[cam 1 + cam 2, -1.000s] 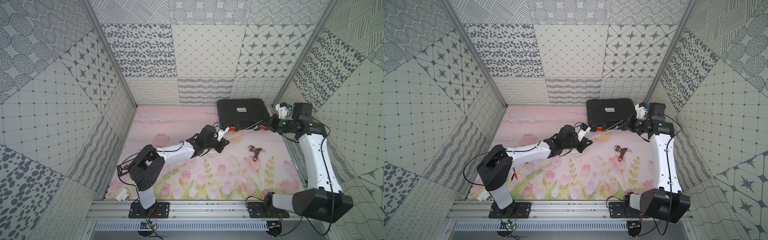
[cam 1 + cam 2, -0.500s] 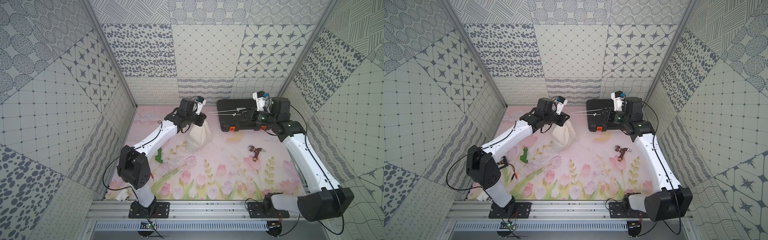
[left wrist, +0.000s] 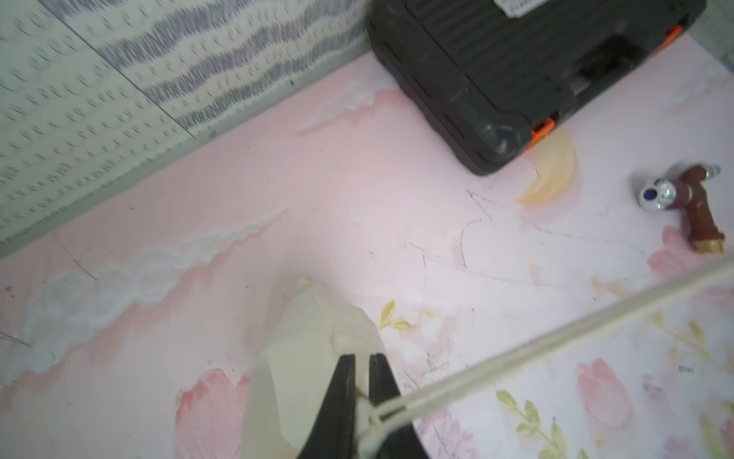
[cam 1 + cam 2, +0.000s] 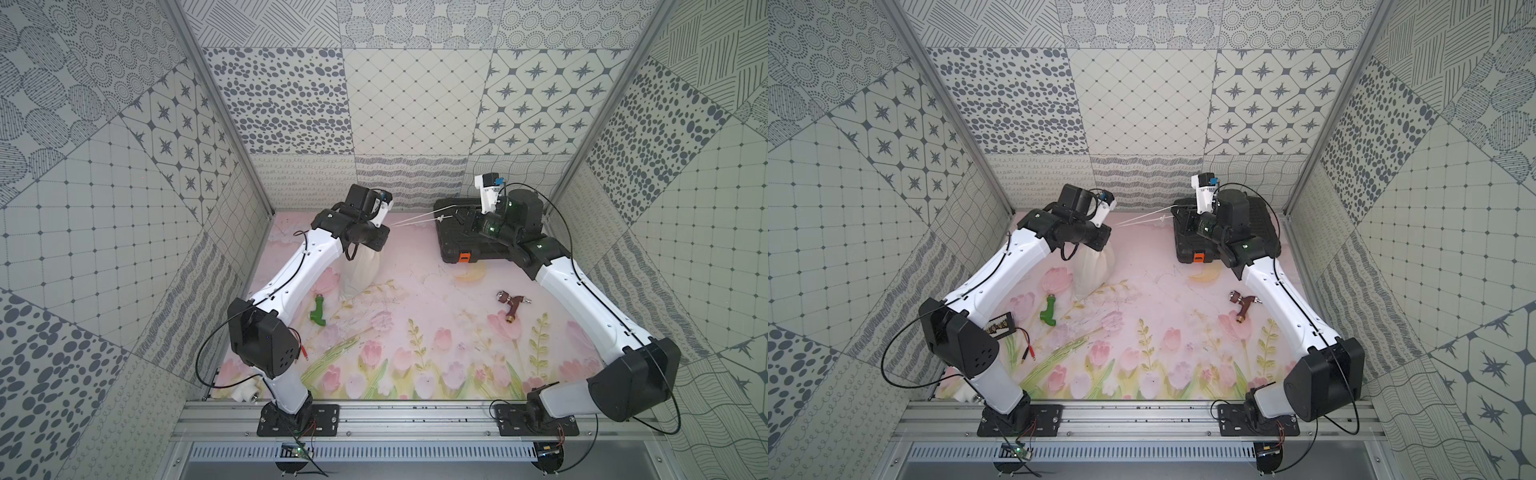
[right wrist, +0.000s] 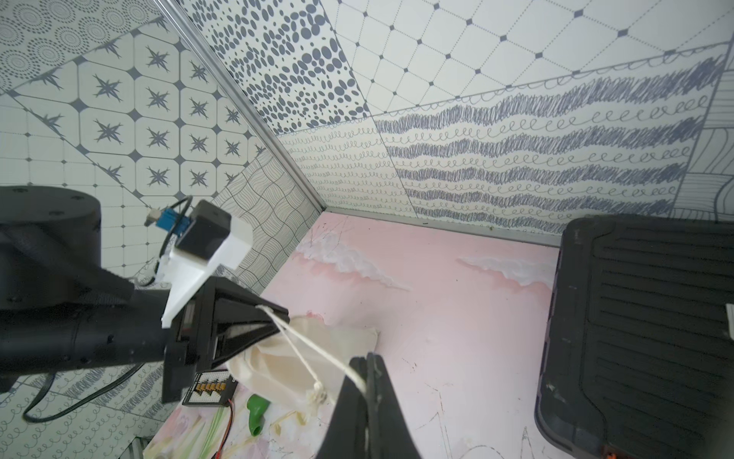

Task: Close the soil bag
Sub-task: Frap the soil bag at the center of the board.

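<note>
- Low in both top views, a green fitting (image 4: 318, 311) lies left of centre on the flowered mat (image 4: 415, 365). A brown tap (image 4: 512, 305) lies right of centre, well apart from it.
- Above the fitting, left of centre, the soil bag (image 4: 360, 270) hangs upright, with its mouth gathered under the left gripper (image 3: 359, 359).
- The left gripper's jaws stand almost together, pinching the bag's neck where the cords (image 4: 415, 221) come out (the left wrist view shows only a sliver of gap).
- The cords run taut toward the right of the frame to the right gripper (image 5: 365, 359). Its jaws are fully closed on them, and a knot hangs just beside them.
- Farthest back, in the upper right, the black case (image 4: 457, 249) lies on the mat beneath the right arm.
</note>
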`<state>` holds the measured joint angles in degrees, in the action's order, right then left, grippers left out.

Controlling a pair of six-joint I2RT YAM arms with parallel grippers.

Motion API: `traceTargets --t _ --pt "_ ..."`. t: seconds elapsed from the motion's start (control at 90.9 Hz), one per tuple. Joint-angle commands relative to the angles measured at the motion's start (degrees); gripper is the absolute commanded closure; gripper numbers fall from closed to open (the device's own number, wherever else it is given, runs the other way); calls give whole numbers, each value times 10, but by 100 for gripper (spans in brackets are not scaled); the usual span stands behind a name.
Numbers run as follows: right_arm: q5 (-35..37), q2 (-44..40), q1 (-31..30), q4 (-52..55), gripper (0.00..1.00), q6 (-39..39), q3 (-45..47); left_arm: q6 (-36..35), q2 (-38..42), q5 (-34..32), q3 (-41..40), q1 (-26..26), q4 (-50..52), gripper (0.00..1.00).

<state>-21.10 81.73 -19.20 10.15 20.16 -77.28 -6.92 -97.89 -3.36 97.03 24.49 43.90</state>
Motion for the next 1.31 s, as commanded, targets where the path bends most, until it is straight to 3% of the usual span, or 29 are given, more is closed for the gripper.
traceTargets --t 0.0,0.099,0.209,0.341,0.539,0.704,0.847,0.99,1.177,1.298 --pt "61 -30 21 -25 100 -31 19 39 50 -48 -151 43 -17 97" --pt "53 -37 22 3 100 -52 15 44 71 -3 -203 73 -64 90" --pt "53 -53 22 20 100 -68 21 35 92 55 -208 81 -94 65" --pt "56 -73 22 23 100 -74 39 33 110 126 -205 81 -140 44" --pt "45 -101 22 24 100 -73 64 38 88 206 -169 90 -168 35" --pt "35 -111 21 28 100 -69 71 42 60 239 -137 116 -190 34" --pt "29 -115 20 27 100 -63 76 62 30 206 -140 135 -272 35" --pt "27 -120 19 27 100 -61 85 77 -9 199 -141 135 -349 45" --pt "26 -131 19 27 100 -61 92 81 -54 192 -126 135 -373 59" --pt "26 -132 19 28 100 -61 94 92 -59 211 -128 135 -388 74"
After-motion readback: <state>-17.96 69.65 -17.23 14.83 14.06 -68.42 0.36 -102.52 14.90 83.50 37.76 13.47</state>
